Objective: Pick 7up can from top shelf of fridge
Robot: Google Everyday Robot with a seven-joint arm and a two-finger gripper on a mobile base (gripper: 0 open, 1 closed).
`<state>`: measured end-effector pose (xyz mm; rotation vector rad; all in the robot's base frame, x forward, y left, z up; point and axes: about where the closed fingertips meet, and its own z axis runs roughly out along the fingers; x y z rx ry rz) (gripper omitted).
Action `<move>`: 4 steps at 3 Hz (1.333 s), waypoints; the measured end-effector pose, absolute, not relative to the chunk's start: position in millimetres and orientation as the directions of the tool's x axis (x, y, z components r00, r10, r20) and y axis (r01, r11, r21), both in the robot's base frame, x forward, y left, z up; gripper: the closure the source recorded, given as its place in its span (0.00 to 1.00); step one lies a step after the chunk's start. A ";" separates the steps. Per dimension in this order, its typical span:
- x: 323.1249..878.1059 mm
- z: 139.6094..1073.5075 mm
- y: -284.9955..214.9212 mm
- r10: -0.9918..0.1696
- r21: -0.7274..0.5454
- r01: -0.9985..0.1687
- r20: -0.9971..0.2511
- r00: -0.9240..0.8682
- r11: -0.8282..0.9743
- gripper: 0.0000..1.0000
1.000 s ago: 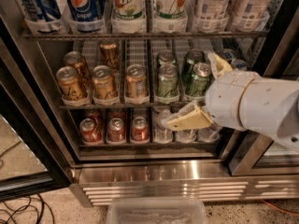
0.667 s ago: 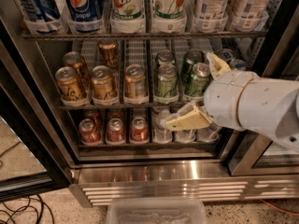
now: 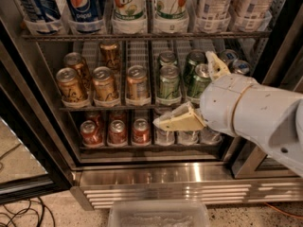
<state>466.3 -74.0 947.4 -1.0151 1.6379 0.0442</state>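
Observation:
Two 7up cans (image 3: 129, 4) (image 3: 171, 3), white with green lettering, stand side by side at the front of the top shelf (image 3: 142, 34) of the fridge (image 3: 161, 176). Only their lower parts show. My gripper (image 3: 182, 89) hangs lower, in front of the middle shelf's green cans, well below and to the right of the 7up cans. It is open. One cream finger (image 3: 179, 120) points left and the other (image 3: 215, 65) points up, with nothing held between them.
Blue Pepsi cans (image 3: 84, 4) stand left of the 7up cans and white cans (image 3: 213, 4) to their right. Gold cans (image 3: 104, 83) and green cans (image 3: 168, 82) fill the middle rack, red cans (image 3: 116, 131) the bottom one. The black door frame (image 3: 28, 141) stands open at left. A clear bin (image 3: 158, 214) sits below.
The gripper and arm have edged very slightly to the left. The cans and shelves have not moved.

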 end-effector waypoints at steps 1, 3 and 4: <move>458.6 967.4 -49.2 -0.546 -0.482 -0.584 -0.834 0.077 0.654 0.00; 444.1 982.5 -27.2 -0.340 -0.356 -0.562 -0.930 0.137 0.747 0.00; 440.1 984.7 -32.4 -0.212 -0.260 -0.528 -0.966 0.151 0.808 0.00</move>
